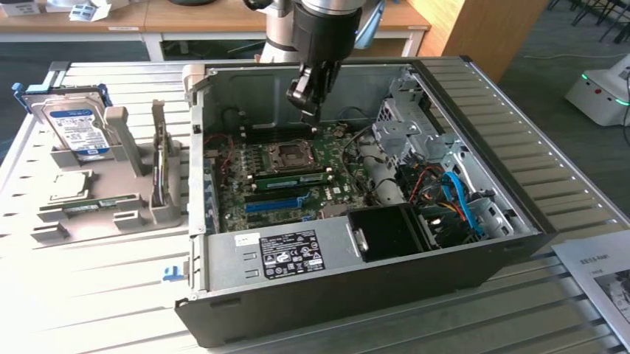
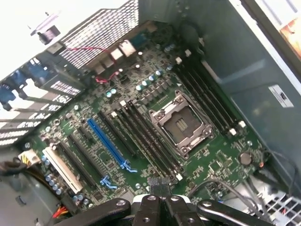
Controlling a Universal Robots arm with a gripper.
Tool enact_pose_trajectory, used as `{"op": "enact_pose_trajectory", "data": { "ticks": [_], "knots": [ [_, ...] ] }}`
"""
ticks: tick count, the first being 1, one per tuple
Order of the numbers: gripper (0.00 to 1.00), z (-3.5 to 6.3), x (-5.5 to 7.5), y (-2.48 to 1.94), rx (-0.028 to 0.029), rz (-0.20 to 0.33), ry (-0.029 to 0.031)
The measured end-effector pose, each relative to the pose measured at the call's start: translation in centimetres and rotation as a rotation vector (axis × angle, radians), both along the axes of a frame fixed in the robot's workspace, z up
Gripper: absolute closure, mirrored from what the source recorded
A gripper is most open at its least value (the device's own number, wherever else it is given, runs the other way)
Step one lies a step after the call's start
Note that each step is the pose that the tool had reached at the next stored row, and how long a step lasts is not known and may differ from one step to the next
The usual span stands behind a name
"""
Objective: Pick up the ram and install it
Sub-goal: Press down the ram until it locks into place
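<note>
The arm (image 1: 295,29) is a thick cylinder, silver-grey above and black below. Its gripper (image 1: 308,92) is black, built of hinged metal links. In the wrist view the links carry round silver screws (image 2: 121,203).

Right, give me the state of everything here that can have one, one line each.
computer case: lying on its side, open on top.
ram: standing on its long edge in the gray holder, not gripped.
hard drive: propped upright in the same holder.
gripper: shut, holding nothing, above the motherboard inside the case.
CPU socket: uncovered, no cooler on it.
</note>
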State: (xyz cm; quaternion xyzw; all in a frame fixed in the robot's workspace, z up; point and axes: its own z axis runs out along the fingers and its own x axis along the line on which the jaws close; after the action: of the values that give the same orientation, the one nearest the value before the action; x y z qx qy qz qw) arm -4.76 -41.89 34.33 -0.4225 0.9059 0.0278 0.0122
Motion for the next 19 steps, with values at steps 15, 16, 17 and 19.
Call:
{"op": "enact_pose_trajectory", "data": {
  "ticks": [15, 16, 17, 19],
  "knots": [
    [0.90, 0.00, 0.00, 0.00, 0.0000, -0.204, 0.0000],
    [0.90, 0.00, 0.00, 0.00, 0.0000, -0.217, 0.0000],
    [0.90, -0.01, 0.00, 0.00, 0.0001, -0.231, 0.0000],
    [0.90, 0.00, 0.00, 0.00, 0.0000, -0.257, 0.0000]
  ]
}}
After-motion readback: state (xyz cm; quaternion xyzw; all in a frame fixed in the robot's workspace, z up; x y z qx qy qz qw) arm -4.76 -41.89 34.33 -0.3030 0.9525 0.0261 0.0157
